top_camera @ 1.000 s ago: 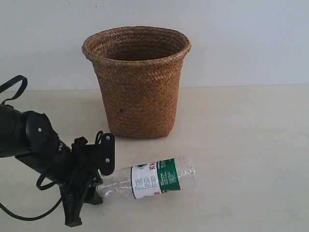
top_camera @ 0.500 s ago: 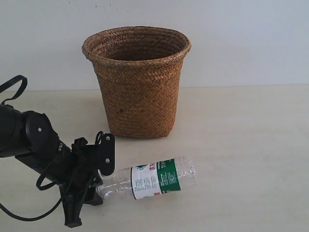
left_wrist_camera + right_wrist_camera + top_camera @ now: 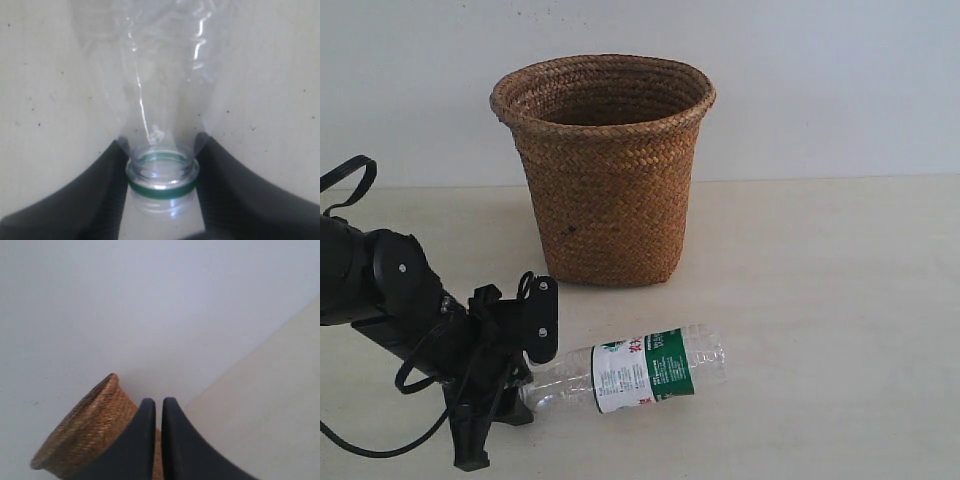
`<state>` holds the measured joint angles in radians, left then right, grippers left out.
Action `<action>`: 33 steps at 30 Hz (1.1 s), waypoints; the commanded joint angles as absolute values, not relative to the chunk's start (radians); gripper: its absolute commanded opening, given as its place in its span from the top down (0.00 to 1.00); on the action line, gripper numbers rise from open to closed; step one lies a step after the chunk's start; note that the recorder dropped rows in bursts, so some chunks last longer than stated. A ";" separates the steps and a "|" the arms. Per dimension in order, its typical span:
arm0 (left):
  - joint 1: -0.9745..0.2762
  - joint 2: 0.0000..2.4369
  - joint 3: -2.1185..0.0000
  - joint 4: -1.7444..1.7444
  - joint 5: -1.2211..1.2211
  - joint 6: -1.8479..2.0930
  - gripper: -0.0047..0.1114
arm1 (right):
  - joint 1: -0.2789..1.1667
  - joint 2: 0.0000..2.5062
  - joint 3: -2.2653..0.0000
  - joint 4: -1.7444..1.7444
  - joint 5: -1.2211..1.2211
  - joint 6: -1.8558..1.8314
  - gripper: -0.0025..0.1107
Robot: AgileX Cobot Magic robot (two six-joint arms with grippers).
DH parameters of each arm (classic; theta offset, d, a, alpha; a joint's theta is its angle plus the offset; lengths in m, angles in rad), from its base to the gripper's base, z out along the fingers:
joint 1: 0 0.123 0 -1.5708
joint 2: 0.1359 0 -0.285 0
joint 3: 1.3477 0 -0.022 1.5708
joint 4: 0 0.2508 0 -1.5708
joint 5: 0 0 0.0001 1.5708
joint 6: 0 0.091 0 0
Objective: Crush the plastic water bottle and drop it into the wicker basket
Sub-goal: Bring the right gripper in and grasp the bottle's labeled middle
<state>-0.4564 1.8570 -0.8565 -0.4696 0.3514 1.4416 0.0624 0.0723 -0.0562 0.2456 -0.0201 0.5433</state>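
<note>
My left tool (image 3: 520,385) is clenched on the small clear ribbed plastic water bottle (image 3: 640,372). In the left wrist view the two black fingers (image 3: 107,190) press against opposite sides of the neck, at the green neck ring (image 3: 160,187), and the open, capless mouth faces the camera. That view shows the left tool (image 3: 161,150) closed around the neck and the clear shoulder of the bottle (image 3: 160,75) running away from it over the pale beige desk (image 3: 40,100).

In the exterior view the bottle lies on its side on the desk (image 3: 820,300), neck toward my left tool and base pointing to the right. Its white-and-green label (image 3: 642,372) wraps the middle of the body, with a red mark near the upper edge. The body looks rounded, not flattened.

The tall brown woven wicker basket (image 3: 610,200) stands upright on the desk behind the bottle, apart from it, with its flared round rim open upward. A small dark spot (image 3: 571,229) shows on its side.

My right tool (image 3: 158,405) is not in the exterior view. Its own wrist view shows the two dark fingers (image 3: 135,440) drawn together with only a sliver between them, nothing in the grip, and the wicker basket (image 3: 85,435) beyond them against the white wall (image 3: 150,300).
</note>
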 commanded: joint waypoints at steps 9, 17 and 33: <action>-0.462 1.857 -0.852 -0.475 0.411 1.431 0.92 | 0.498 0.618 -0.390 0.238 -0.149 0.595 0.97; -0.462 1.857 -0.852 -0.475 0.420 1.431 0.92 | 0.672 1.220 -0.639 0.143 0.054 0.471 0.97; -0.462 1.857 -0.852 -0.471 0.428 1.435 0.92 | 0.777 1.583 -0.711 0.147 -0.052 0.383 0.97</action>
